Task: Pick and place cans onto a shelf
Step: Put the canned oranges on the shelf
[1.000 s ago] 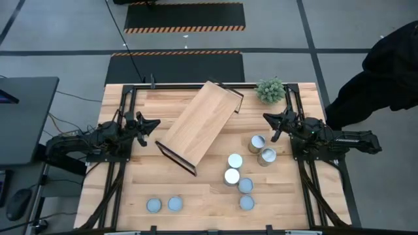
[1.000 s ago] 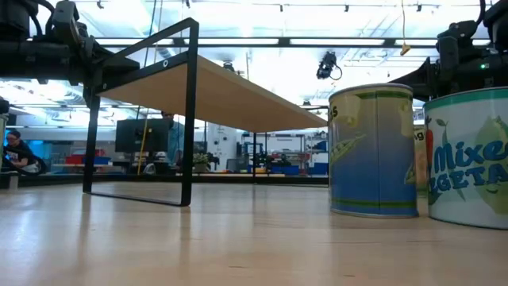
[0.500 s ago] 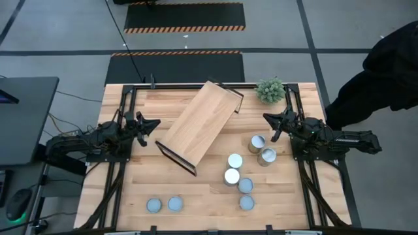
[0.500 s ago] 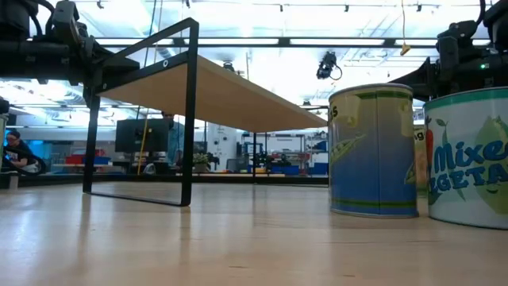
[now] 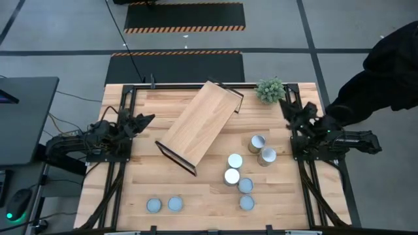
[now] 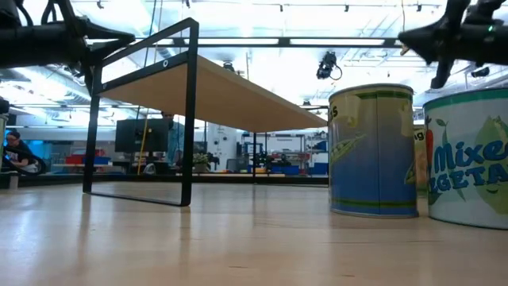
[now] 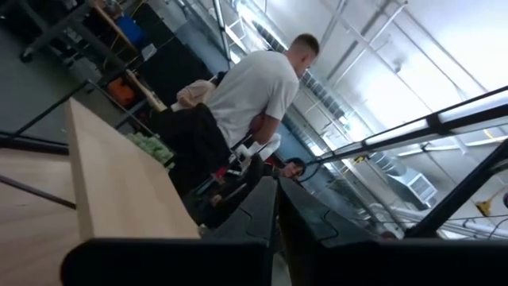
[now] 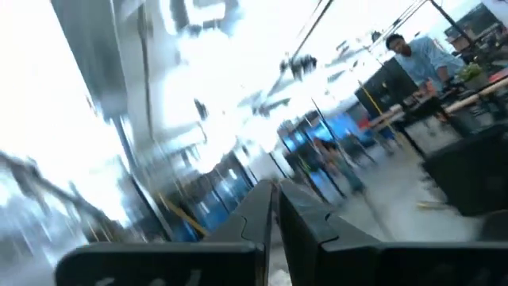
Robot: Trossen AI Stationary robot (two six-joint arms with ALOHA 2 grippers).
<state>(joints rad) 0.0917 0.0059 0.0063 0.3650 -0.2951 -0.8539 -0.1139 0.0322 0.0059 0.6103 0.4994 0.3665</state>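
Both your arms are lifting and turning since a second ago. Your left gripper [image 5: 149, 118] is sitting pinched shut, holding nothing, left of the shelf [image 5: 198, 123]. Your right gripper [image 5: 287, 104] is pinched shut too, empty, near the plant [image 5: 270, 89]. All 8 cans [image 5: 234, 161] are standing on the table [image 5: 137, 183], none on the shelf.

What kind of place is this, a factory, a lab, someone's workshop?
Most likely a robotics lab or test hall. A wooden table carries two robot arms, a small shelf and food cans; the floor has hazard-striped mats; beyond are desks with monitors and people.
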